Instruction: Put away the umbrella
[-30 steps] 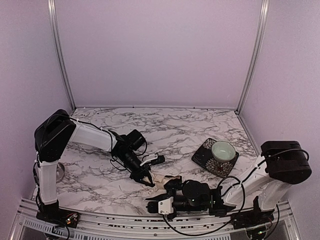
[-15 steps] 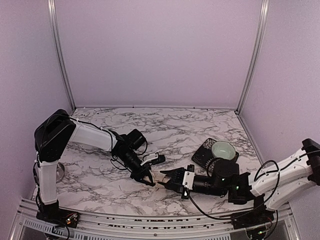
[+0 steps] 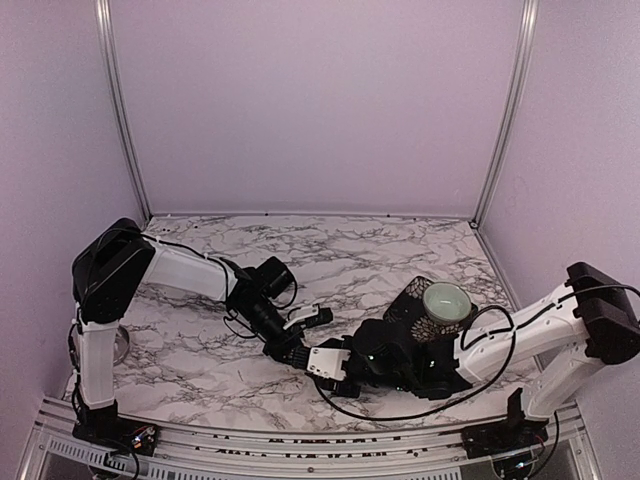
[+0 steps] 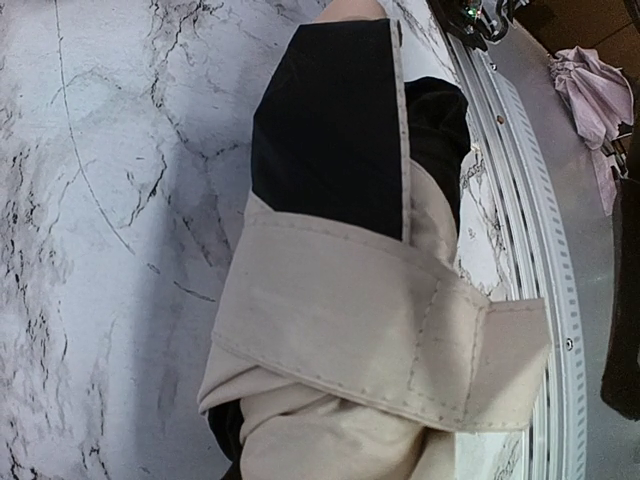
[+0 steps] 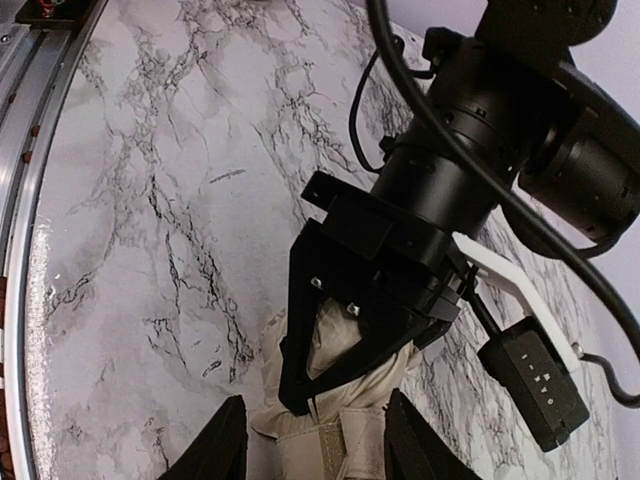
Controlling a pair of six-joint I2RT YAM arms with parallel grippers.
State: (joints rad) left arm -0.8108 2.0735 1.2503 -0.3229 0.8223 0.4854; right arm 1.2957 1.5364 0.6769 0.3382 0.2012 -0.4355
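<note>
The umbrella (image 4: pixel 370 330) fills the left wrist view: cream-beige fabric with a stitched strap across it and a black lining panel above. My left gripper's own fingers stay hidden there. In the right wrist view my left gripper (image 5: pixel 305 390) is shut on the bunched cream umbrella (image 5: pixel 375 270) lying on the marble. My right gripper (image 5: pixel 315 450) is open, one finger on each side of the umbrella's strapped end. From above, the left gripper (image 3: pixel 288 348) and right gripper (image 3: pixel 322 362) meet at the table's front centre and cover the umbrella.
A black patterned dish (image 3: pixel 405 308) holding a pale green bowl (image 3: pixel 446 299) sits just behind the right arm. A round metal piece (image 3: pixel 122 345) stands by the left arm's base. The aluminium rail (image 3: pixel 300 440) runs along the front edge.
My right gripper has swung from the front rail over to the umbrella beside the left gripper, and its jaws have opened wider. The left arm has held still, gripping the umbrella.
</note>
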